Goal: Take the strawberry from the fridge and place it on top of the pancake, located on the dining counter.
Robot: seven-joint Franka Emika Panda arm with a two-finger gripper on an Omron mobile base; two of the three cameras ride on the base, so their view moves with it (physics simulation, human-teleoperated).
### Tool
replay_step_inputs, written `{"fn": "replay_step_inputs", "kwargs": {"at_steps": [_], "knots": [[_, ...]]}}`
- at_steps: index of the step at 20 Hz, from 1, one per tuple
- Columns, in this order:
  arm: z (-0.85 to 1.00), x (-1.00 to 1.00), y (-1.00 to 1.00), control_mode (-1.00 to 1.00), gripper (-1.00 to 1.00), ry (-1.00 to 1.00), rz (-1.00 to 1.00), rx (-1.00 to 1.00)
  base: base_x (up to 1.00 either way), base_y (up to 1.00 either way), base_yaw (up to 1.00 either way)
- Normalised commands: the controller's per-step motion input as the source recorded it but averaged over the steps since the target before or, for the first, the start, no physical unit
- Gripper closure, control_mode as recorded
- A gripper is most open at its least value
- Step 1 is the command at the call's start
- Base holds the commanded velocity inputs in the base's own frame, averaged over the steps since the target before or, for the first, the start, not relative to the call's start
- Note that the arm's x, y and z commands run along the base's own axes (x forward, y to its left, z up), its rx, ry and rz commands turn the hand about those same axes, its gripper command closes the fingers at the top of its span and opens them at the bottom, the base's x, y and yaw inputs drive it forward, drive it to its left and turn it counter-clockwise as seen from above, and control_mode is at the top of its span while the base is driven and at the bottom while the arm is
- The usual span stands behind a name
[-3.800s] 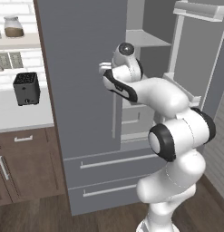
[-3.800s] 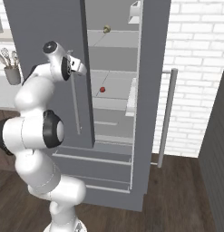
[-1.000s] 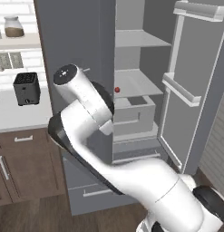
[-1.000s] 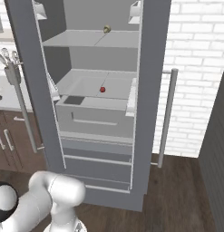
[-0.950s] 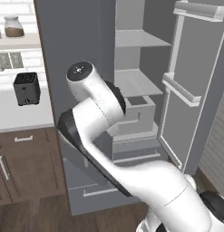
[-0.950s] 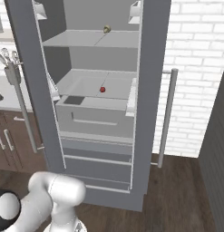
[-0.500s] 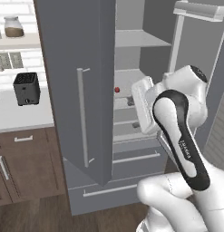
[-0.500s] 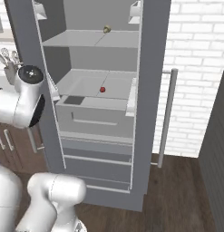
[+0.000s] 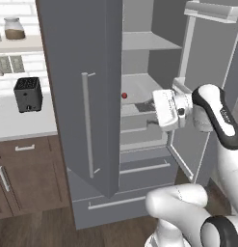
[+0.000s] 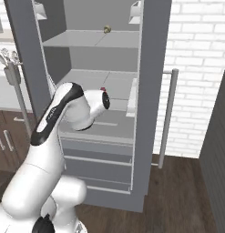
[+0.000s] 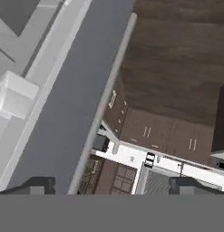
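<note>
On the far left of the left base view, a black toaster (image 9: 28,94) stands on a white tabletop (image 9: 19,126) over brown wood cabinets (image 9: 29,176), with a jar (image 9: 14,28) on a shelf above. Next comes the fridge (image 9: 91,62), tall and matte grey, with both upper doors swung open and two wide drawers below. The left door (image 9: 82,91) carries one long slim vertical handle (image 9: 85,126). Inside are pale grey shelves, and on the middle shelf sits the strawberry (image 9: 124,95), a single small red dot, near the front left of that shelf. To its right the white arm's hand (image 9: 169,110) hangs in front of the open compartment, level with that shelf. The right door (image 9: 209,91) stands open beyond it, with one white bin at its top.

In the right base view, the arm's wrist covers most of the strawberry (image 10: 103,89), leaving a red sliver at the shelf. One small brownish item (image 10: 106,29) rests on the upper shelf. Right of the fridge runs a white brick wall (image 10: 196,68) above a dark wood floor (image 10: 177,200).

In the hand view, the claw (image 11: 110,185) shows two dark tips set well apart, so it is wide with nothing between them. It faces a grey fridge door (image 11: 72,113) and its handle, with dark floor beyond.
</note>
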Motion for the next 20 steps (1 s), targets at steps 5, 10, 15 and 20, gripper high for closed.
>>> {"fn": "replay_step_inputs", "kwargs": {"at_steps": [5,10,15,20], "knots": [[-0.01,1.0,0.24,-1.0,-1.0,0.05,0.36,0.16,0.0,0.0,0.0],[-0.11,0.83,0.38,-1.0,-1.0,-0.15,0.22,-0.01,0.0,0.0,0.0],[-0.02,0.2,0.7,-1.0,-1.0,-0.07,0.0,0.0,0.0,0.0,0.0],[-0.03,-0.13,0.87,-1.0,-1.0,-0.02,-0.09,0.0,0.0,0.0,0.0]]}}
